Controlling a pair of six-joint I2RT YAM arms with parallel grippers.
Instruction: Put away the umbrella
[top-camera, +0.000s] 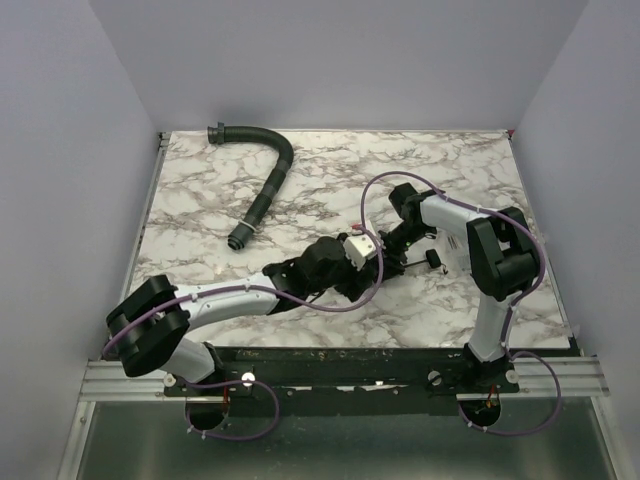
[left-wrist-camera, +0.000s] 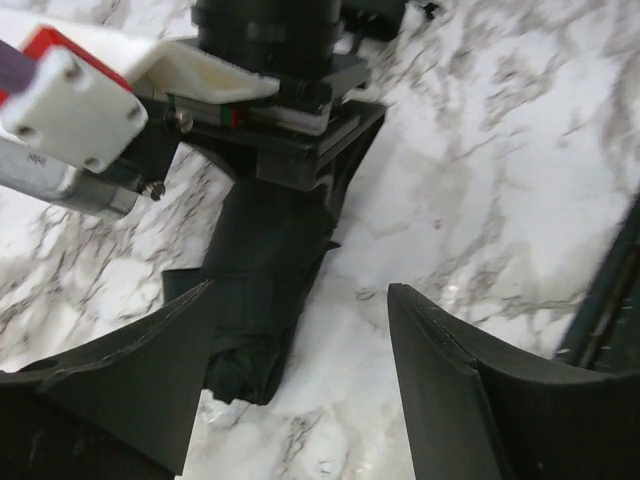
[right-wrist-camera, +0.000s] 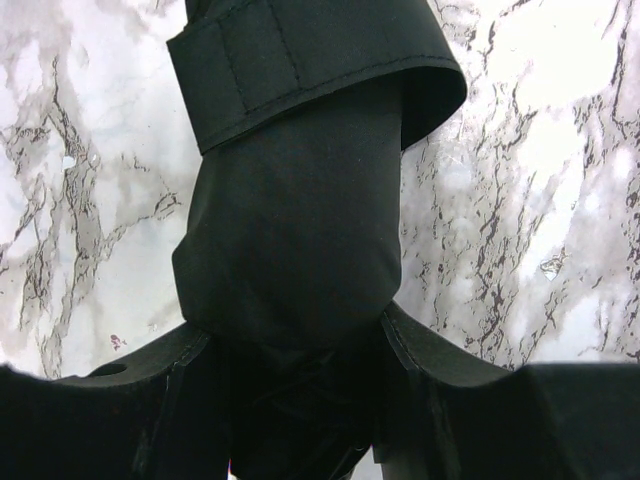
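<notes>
The umbrella (right-wrist-camera: 300, 230) is a short black fabric bundle lying on the marble table, with its strap (right-wrist-camera: 300, 70) wrapped round it farther from the gripper. My right gripper (right-wrist-camera: 300, 370) is shut on the near end of the bundle. In the left wrist view the umbrella (left-wrist-camera: 265, 270) runs down from the right gripper (left-wrist-camera: 275, 150) and ends beside my left finger (left-wrist-camera: 150, 370). My left gripper (left-wrist-camera: 300, 350) is open, with the end of the bundle in view between its fingers. From above, both grippers meet at mid-table, left gripper (top-camera: 340, 272), right gripper (top-camera: 382, 252), and the small black handle (top-camera: 433, 258) sticks out to the right.
A black ribbed curved hose (top-camera: 268, 180) lies at the back left of the marble table (top-camera: 450, 160). Grey walls close in the table on three sides. The metal rail (top-camera: 340, 375) with the arm bases runs along the near edge.
</notes>
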